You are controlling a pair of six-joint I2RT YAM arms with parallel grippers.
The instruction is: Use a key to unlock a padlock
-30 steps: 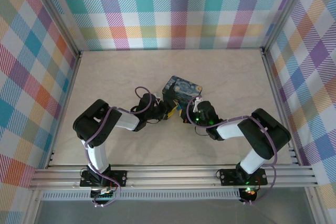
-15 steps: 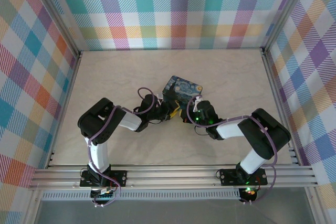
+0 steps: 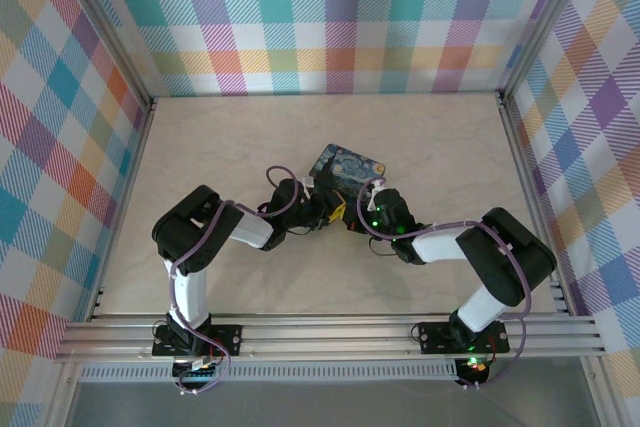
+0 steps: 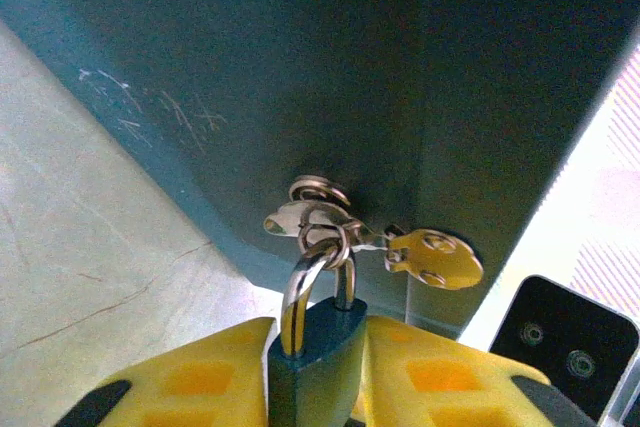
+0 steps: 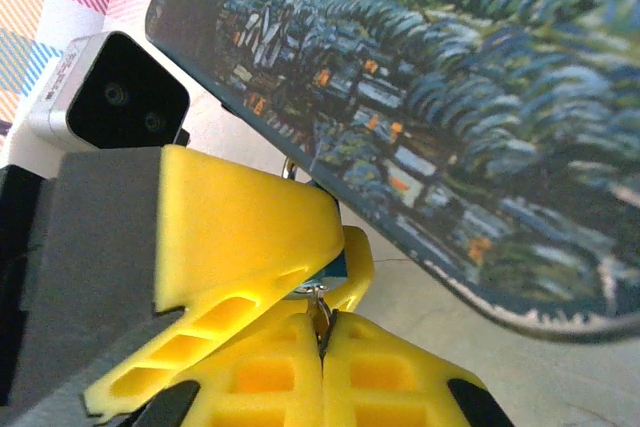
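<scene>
L gripper [image 4: 318, 335] clamped on padlock [image 4: 312, 372] body, yellow fingers [image 4: 205, 372] on both sides. Padlock upright, shackle thru metal ring on latch at edge of dk-blue box [image 4: 250, 67], just above table [image 4: 80, 247]. R gripper [image 5: 322, 339] fingers pressed together, pinching key [image 5: 320, 309] at tips, directly below padlock, beside L gripper.

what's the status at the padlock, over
Left end effector clamped on padlock, shackle through hasp. Right end effector shut on key, right at padlock base. Box edge close alongside.
</scene>
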